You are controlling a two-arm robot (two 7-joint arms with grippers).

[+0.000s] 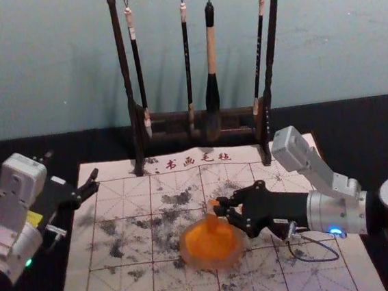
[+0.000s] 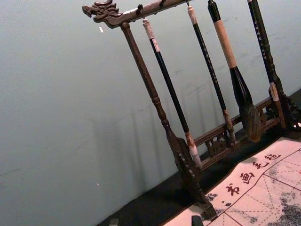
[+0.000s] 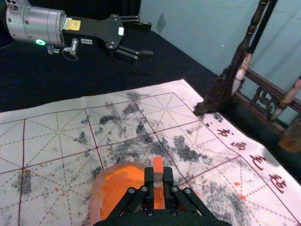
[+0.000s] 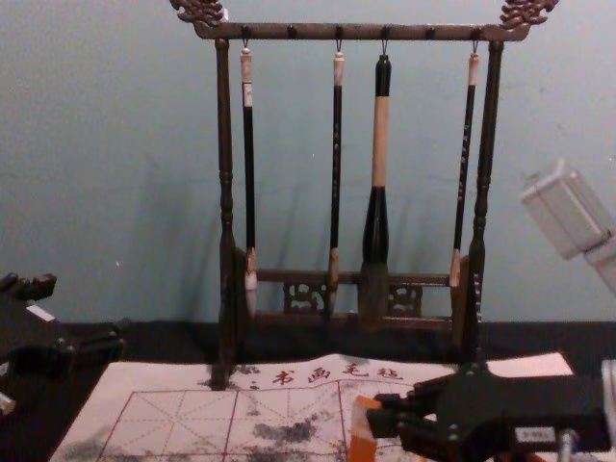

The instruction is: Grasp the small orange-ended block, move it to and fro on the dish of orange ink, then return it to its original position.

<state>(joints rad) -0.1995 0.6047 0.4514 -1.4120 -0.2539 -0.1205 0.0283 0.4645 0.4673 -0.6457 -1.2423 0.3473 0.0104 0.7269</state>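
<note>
My right gripper point(image 1: 220, 207) reaches in from the right, shut on the orange-ended block point(image 1: 212, 216), over the far part of the dish of orange ink point(image 1: 212, 245). In the right wrist view the block point(image 3: 158, 163) stands upright between the fingertips of the right gripper point(image 3: 158, 178), beside the ink dish point(image 3: 96, 200)'s orange middle; whether its lower end touches the ink I cannot tell. The chest view has the block point(image 4: 363, 445) slightly tilted. My left gripper point(image 1: 72, 167) is parked open at the left; its own wrist view catches the tips of the left gripper point(image 2: 155, 221).
A dark wooden rack point(image 1: 137, 140) with several hanging brushes stands behind the dish at the back of the felt mat point(image 1: 128, 207). The mat is gridded and ink-stained, and lies on a black cloth point(image 1: 356, 119). A wall rises behind the rack.
</note>
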